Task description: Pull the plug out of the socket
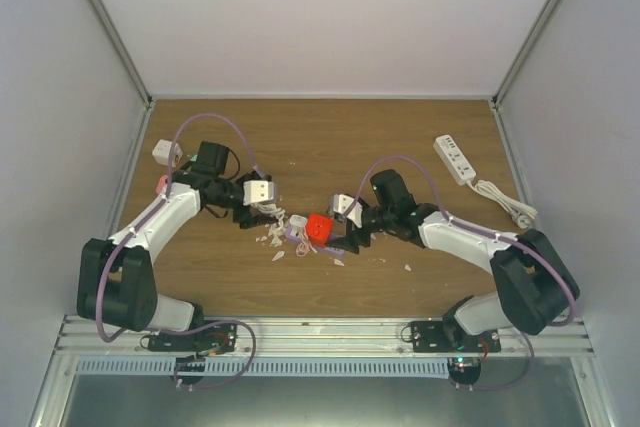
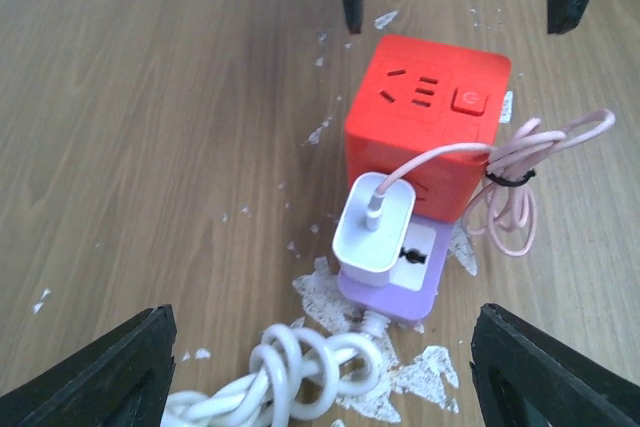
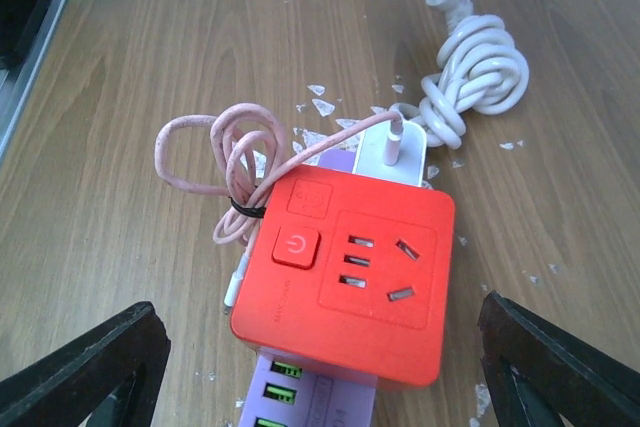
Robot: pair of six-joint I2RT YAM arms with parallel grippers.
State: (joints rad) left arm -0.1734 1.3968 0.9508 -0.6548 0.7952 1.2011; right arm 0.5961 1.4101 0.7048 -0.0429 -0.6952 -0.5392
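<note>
A red cube socket [image 1: 318,227] sits mid-table on a purple socket block [image 2: 395,282]. A white plug [image 2: 372,227] with a pink cable [image 2: 520,187] stands in the purple block against the cube's side. My left gripper [image 2: 320,377] is open, its fingers wide apart over the block's white coiled cord [image 2: 290,372], short of the plug. My right gripper [image 3: 320,377] is open, its fingers either side of the red cube [image 3: 350,277], not touching it. The plug [image 3: 395,152] shows behind the cube there. In the top view the left gripper [image 1: 268,219] and right gripper [image 1: 338,237] face each other.
A white power strip [image 1: 455,159] with its cord [image 1: 505,202] lies at the back right. A white adapter [image 1: 166,153] lies at the far left. White flakes [image 1: 275,242] are scattered round the sockets.
</note>
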